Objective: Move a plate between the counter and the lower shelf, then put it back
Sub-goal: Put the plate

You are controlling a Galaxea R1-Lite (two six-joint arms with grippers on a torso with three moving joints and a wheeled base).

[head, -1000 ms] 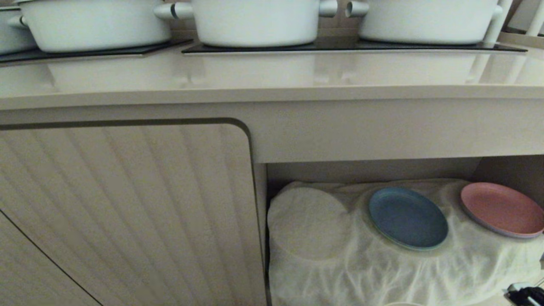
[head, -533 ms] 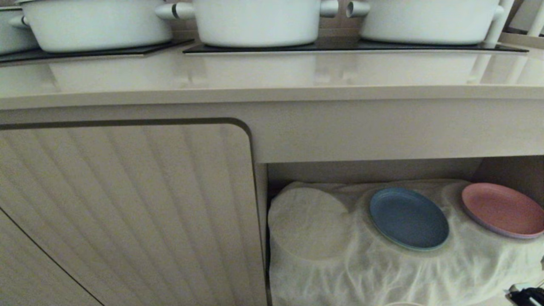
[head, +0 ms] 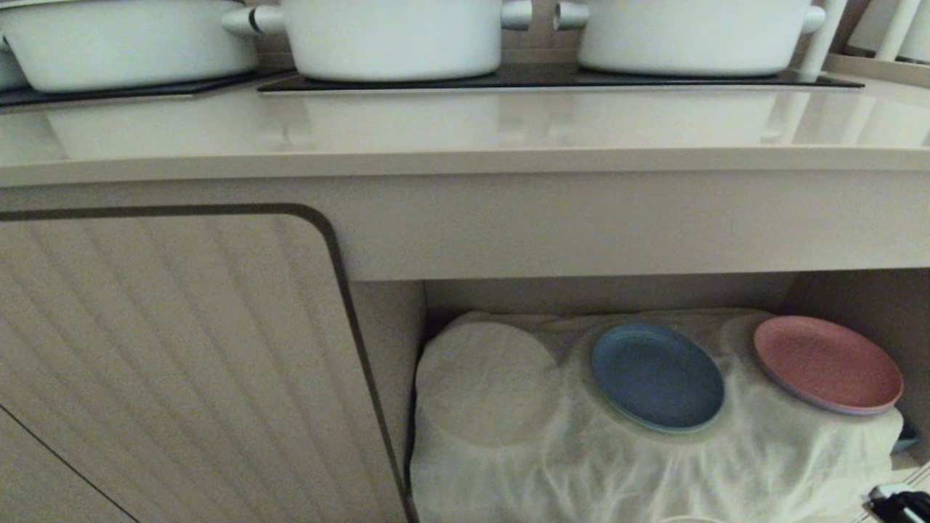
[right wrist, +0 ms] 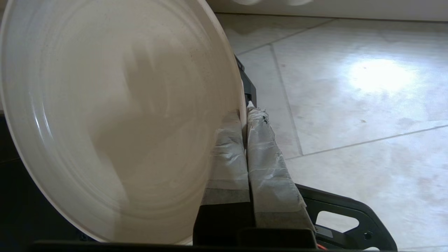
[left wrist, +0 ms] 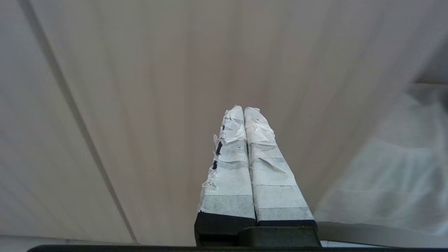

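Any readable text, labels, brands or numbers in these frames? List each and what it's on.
None readable.
pots: plain white, no marks.
blue plate, pink plate, cream plate: no print.
counter and cabinet door: no labels.

White pots [head: 392, 36] stand on the counter [head: 465, 131]; blue plate [head: 657, 376] on the lower shelf [head: 581, 465].

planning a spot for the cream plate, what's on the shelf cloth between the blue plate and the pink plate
In the head view, only bare wrinkled cloth of the lower shelf lies between the blue plate and the pink plate; nothing stands there.
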